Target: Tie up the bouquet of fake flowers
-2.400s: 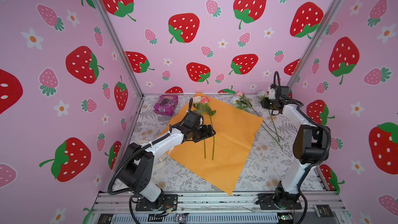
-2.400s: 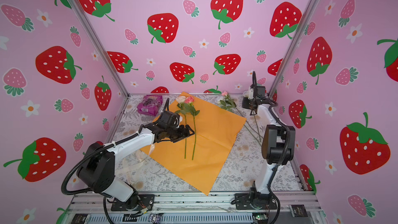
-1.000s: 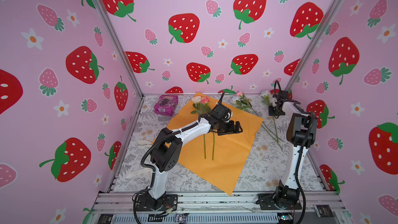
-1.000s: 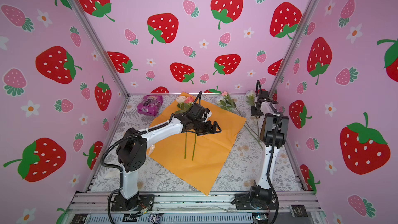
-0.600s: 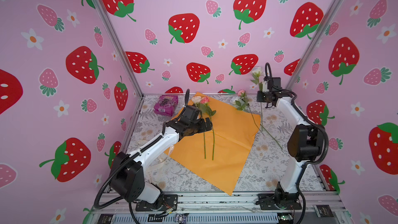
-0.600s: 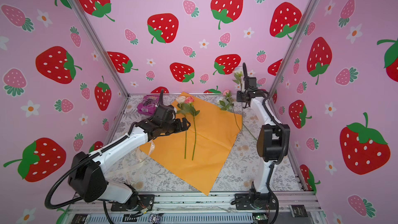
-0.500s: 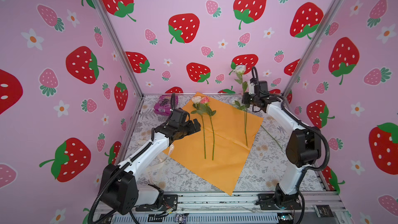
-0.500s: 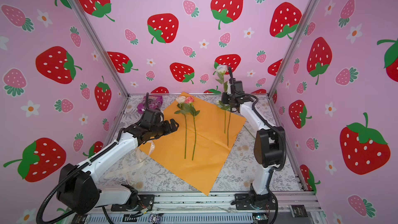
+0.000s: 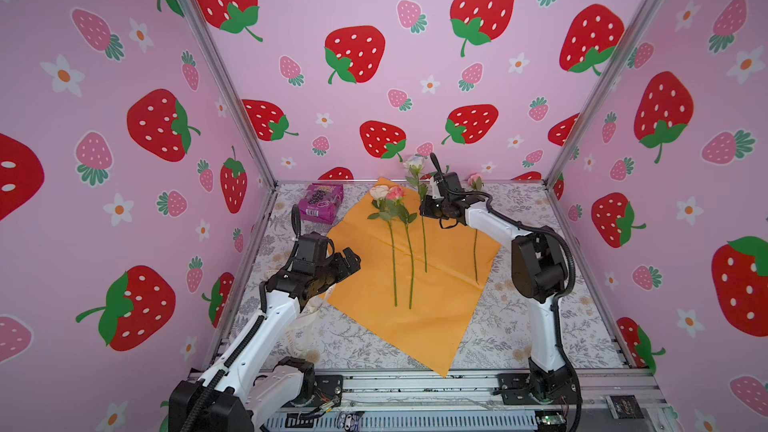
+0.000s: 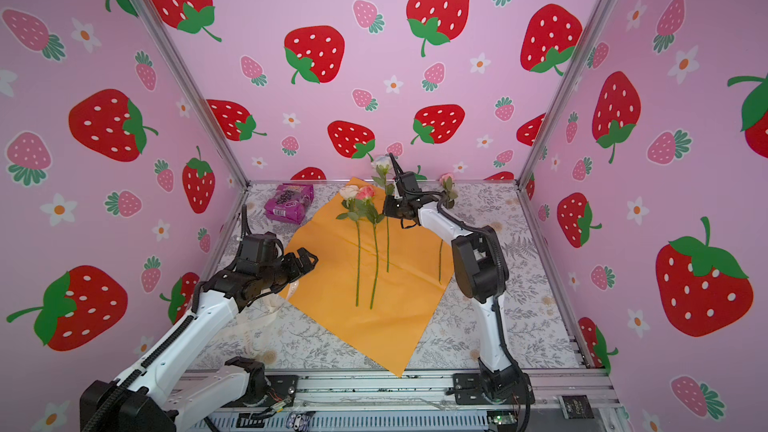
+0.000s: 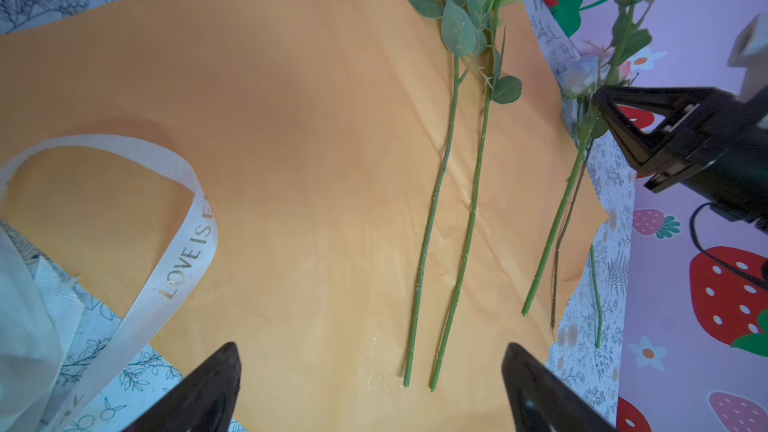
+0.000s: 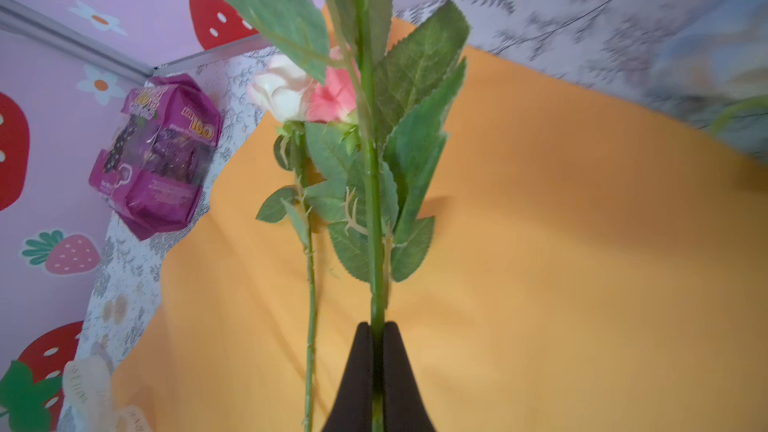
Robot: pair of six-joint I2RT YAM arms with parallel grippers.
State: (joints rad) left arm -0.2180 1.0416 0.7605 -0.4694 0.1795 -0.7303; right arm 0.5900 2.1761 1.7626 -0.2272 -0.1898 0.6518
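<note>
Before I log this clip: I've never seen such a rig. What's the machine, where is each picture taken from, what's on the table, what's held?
Two white robot arms stand at the front of a table, each ending in a two-finger gripper. The wide pictures come from one high camera pair, the close-ups from a camera on each wrist. On orange wrapping paper lie a cream rose and a pink rose; another rose lies across its right corner. A purple snack packet and a printed ribbon sit nearby. The left gripper is open and empty. The right gripper is shut on the stem of a white rose.
</note>
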